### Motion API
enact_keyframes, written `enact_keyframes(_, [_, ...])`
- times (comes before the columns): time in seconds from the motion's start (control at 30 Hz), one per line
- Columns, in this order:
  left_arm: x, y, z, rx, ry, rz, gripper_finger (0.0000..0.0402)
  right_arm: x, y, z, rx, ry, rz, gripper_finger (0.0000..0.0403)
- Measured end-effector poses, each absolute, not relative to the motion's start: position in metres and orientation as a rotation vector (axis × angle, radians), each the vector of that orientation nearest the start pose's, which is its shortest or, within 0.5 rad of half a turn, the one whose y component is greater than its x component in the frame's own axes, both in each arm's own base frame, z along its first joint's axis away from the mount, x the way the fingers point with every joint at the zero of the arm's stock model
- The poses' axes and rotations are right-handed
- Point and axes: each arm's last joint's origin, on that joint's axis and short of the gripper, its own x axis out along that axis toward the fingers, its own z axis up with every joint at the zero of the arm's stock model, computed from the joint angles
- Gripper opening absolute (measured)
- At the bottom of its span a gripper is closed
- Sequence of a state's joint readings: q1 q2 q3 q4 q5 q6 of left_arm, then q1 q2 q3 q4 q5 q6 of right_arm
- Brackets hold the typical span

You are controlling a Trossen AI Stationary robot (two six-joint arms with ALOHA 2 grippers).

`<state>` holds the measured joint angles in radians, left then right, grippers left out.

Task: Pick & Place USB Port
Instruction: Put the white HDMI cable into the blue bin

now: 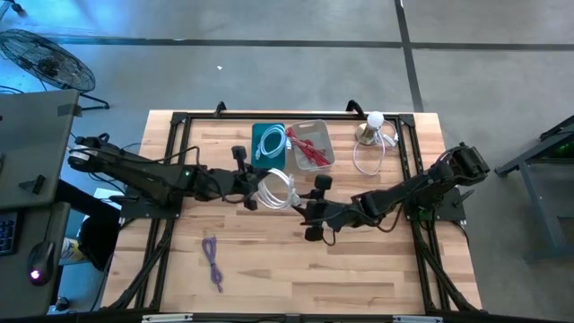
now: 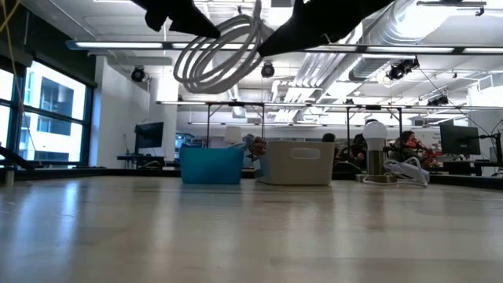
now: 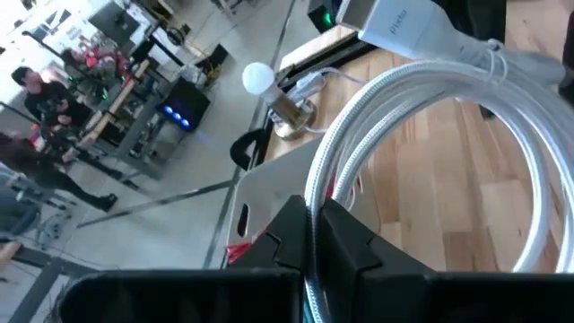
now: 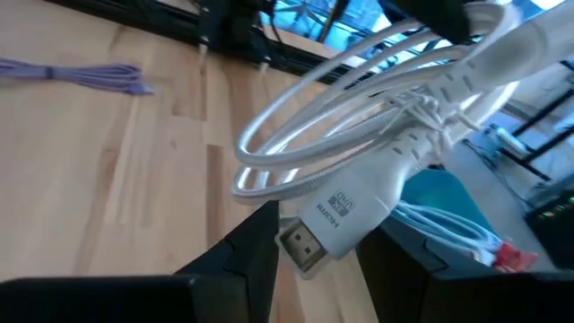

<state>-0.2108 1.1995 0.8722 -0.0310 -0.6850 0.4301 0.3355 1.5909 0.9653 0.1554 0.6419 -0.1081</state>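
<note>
Fingers of our left gripper are pinched tight on the white cable, clamping a strand of its coil where it passes between them. Our right gripper sits just beside the coil on the other side, and its fingers stand apart with the cable's plug end lying between them; from the wrist view we cannot tell whether they press on it, though it looks more like a loose bracket than a grip.

We see the cable as a thick, white, braided lead wound into several loops and bound at one point with a tie. Its end is a chunky white moulded housing with small dark printing, finishing in a flat metal connector. In the low view the coil hangs well clear of the table, up between both arms, over the middle of the table and near the two bins.

Behind it stand a blue bin holding a light-blue lead and a grey bin with red pieces inside. A purple cable lies on the wood nearer the front edge, and a lamp with a round bulb stands at the far right.
</note>
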Motion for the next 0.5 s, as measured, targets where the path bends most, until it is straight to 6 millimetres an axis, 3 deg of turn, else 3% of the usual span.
enact_keyframes(0.5, [0.256, -0.034, 0.308, 0.62, 0.36, 0.471, 0.0008, 0.326, 0.098, 0.229, -0.269, 0.45, -0.206, 0.0133])
